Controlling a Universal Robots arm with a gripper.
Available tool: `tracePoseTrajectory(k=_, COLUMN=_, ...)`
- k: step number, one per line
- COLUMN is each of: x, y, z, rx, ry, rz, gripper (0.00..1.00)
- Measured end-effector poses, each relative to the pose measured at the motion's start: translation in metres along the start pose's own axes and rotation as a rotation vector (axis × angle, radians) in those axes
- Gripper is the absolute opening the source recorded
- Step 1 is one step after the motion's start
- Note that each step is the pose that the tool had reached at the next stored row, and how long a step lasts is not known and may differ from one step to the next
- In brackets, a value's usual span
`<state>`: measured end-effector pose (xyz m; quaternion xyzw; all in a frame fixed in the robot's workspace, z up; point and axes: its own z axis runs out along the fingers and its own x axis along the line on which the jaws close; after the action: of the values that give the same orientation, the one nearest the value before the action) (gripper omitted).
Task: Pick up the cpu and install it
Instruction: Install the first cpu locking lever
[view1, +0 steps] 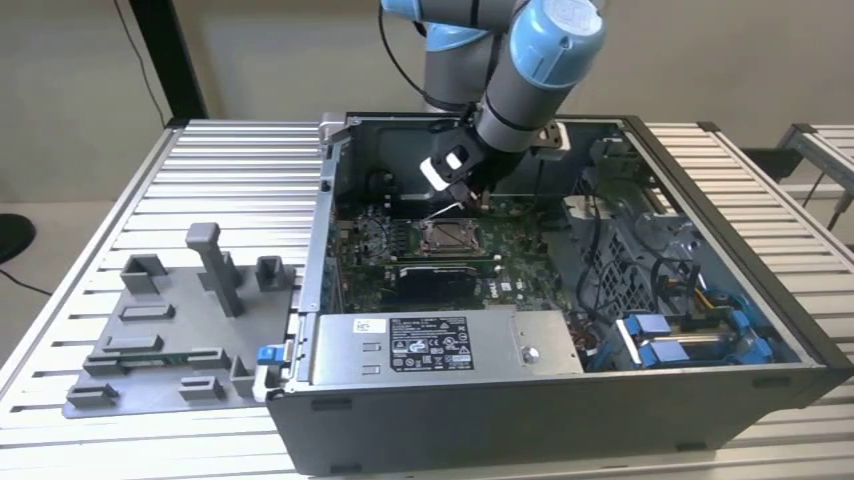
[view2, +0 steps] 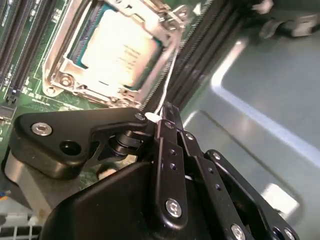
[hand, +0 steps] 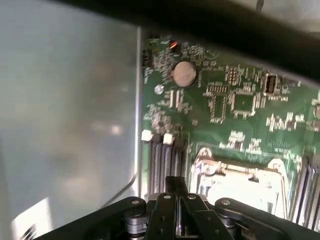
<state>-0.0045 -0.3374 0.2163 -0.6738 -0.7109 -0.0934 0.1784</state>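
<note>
In the exterior view, the blue-jointed grey robot arm (view1: 534, 70) reaches into the open black computer case (view1: 534, 420) on the ribbed metal desk (view1: 240, 160). Its black gripper (view1: 463, 200) hangs low over the green circuit board (view1: 521, 245) — the grey plastic fixture (view1: 174, 320) lies well apart from it.

In the second wrist view, the gripper's fingers (view2: 165, 135) are pressed together. Just beyond their tips, the small square cpu with its pale silvery top (view2: 120, 50) sits inside its socket's silver metal frame (view2: 62, 75), and a thin pale rod (view2: 168, 80) runs from that frame to the tips.

In the first wrist view, the cpu lies just to the right of the closed tips.
</note>
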Motion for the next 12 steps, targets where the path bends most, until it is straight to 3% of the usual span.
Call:
tracePoseTrajectory(k=9, x=0.0161, y=-0.0225, z=-0.0352, rx=-0.0002, ry=0.0061, rz=-0.001, gripper=0.0)
tracePoseTrajectory(k=10, x=0.0177, y=-0.0263, z=-0.0384, rx=-0.0002, ry=0.0072, rz=-0.001, gripper=0.0)
tracePoseTrajectory(k=12, x=0.0184, y=-0.0347, z=-0.0385, rx=-0.0014, ry=0.0077, rz=-0.002, gripper=0.0)
